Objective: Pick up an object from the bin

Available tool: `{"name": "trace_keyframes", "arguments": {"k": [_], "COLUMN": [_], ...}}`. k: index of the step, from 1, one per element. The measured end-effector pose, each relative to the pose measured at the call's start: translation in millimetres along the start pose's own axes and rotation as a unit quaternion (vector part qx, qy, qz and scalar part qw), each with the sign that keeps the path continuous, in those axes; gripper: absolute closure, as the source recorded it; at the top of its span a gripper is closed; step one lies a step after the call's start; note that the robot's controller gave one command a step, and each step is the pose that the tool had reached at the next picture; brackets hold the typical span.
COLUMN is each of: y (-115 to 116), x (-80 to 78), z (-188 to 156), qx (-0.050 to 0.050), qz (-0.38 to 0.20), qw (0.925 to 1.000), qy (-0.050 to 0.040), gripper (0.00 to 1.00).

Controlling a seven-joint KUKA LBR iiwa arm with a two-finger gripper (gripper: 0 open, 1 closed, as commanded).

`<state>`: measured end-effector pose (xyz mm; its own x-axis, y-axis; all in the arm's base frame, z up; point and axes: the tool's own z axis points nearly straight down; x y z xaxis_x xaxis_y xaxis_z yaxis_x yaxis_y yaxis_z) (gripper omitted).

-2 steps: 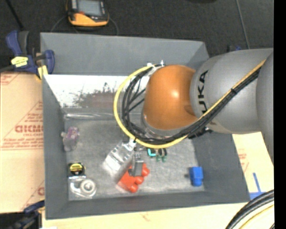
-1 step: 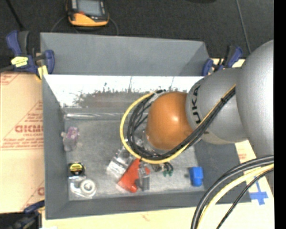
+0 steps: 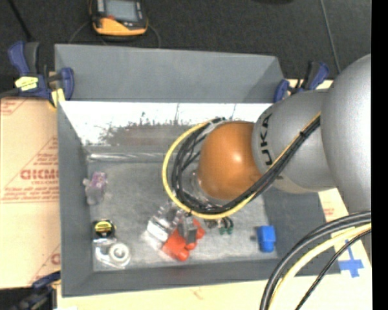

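At the left of the bin (image 3: 72, 192) I see a pale purple piece (image 3: 96, 186), a small yellow-and-black thing (image 3: 103, 227) and a silvery round thing (image 3: 118, 254). All are well apart from the arm, so I would leave them alone. In the front middle lie a clear wrapped piece (image 3: 158, 230) and, touching it, a red piece (image 3: 177, 246). The gripper (image 3: 191, 223) sits just over their right edge, under the orange cover (image 3: 226, 160). The wrist hides it, so I cannot tell whether it is spread or closed. I would centre on the red piece alone, go straight down, close firmly and lift gently so the clear piece falls away. A small green thing (image 3: 226, 227) and a blue block (image 3: 266, 237) lie further right.
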<state>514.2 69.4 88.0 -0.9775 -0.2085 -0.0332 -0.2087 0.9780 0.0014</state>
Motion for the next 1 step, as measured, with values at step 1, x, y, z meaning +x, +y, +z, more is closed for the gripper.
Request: {"name": "trace_keyframes", "arguments": {"k": [1], "y": [7.6], "x": [-5.0], "z": [-117.6], "qx": [0.002], "qz": [0.005], "qw": [0.9999], "qy": [0.0124], "gripper": [1.0]}}
